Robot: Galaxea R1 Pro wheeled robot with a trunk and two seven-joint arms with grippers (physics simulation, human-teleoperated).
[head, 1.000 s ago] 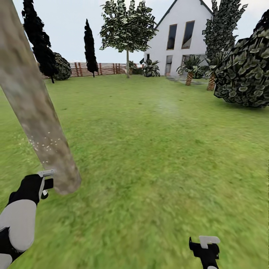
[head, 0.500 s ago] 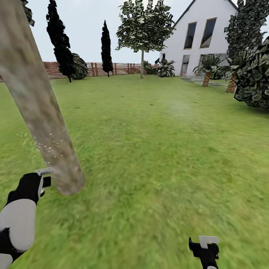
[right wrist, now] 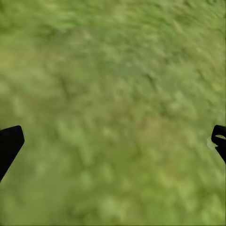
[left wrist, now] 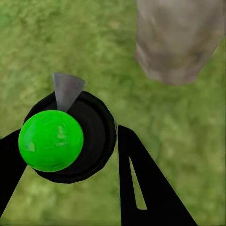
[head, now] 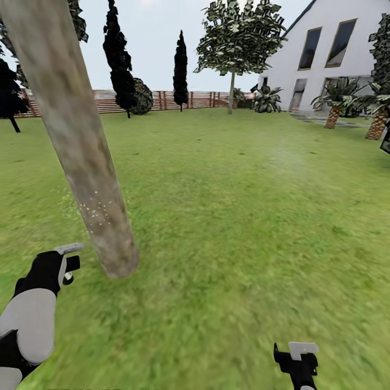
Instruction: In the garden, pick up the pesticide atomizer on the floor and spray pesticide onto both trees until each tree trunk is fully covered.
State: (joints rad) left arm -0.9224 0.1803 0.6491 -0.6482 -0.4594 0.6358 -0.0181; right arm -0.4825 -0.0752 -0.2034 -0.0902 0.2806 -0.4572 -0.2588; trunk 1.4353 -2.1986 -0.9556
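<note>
Atomizer [left wrist: 63, 141] gripped in left gripper [head: 64, 264], nozzle just beside near tree trunk [head: 81, 141]; white flecks low on bark. Right gripper [head: 297, 358] open, empty. Sweep spray upward; second tree [head: 238, 38] well apart.

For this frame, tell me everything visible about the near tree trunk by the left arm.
The near tree trunk is a thick, bare column of pale grey-brown mottled bark, leaning in the head view, its base planted in the lawn. Small pale specks dot its lower part. Nothing touches it: the left hand, gripping the green-topped atomizer, sits just beside its base. The left wrist view shows its foot on the grass.
</note>
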